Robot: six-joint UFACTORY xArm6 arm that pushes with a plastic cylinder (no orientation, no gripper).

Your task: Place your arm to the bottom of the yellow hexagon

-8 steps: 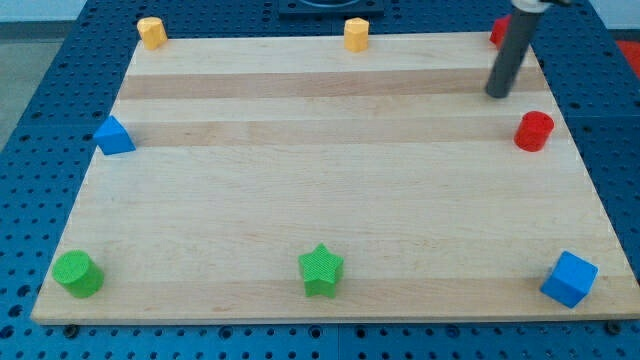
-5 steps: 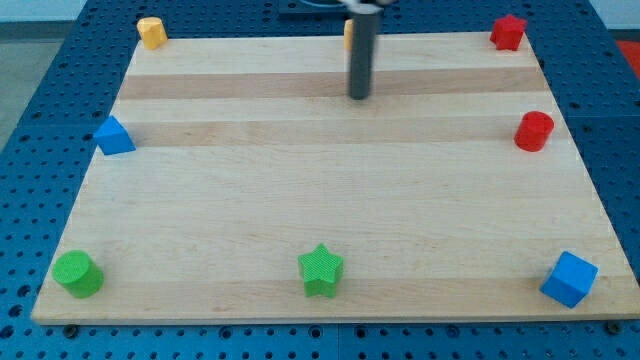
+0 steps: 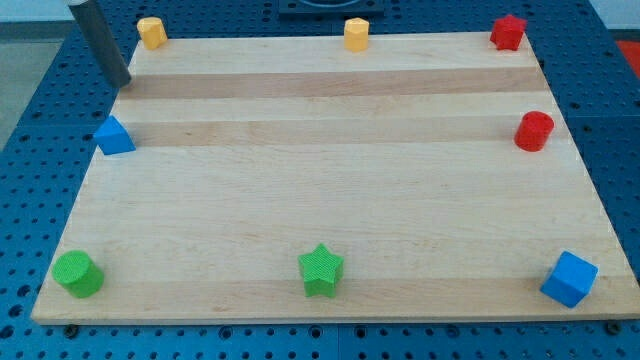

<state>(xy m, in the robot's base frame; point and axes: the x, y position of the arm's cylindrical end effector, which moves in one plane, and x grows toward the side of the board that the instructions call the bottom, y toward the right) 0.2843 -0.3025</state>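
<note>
While the yellow hexagon (image 3: 356, 34) sits at the counter's (image 3: 330, 180) top edge, mid-width, my tip (image 3: 122, 84) stands far to the view's left, between a yellow block (image 3: 151, 32) and the blue triangle (image 3: 114, 135), holding nothing, touching neither.

The wooden bench (image 3: 330, 180) carries two yellow blocks (image 3: 151, 32) right of my tip (image 3: 122, 84), a blue triangle (image 3: 114, 135) just below it, and red, green and blue blocks farther off.
</note>
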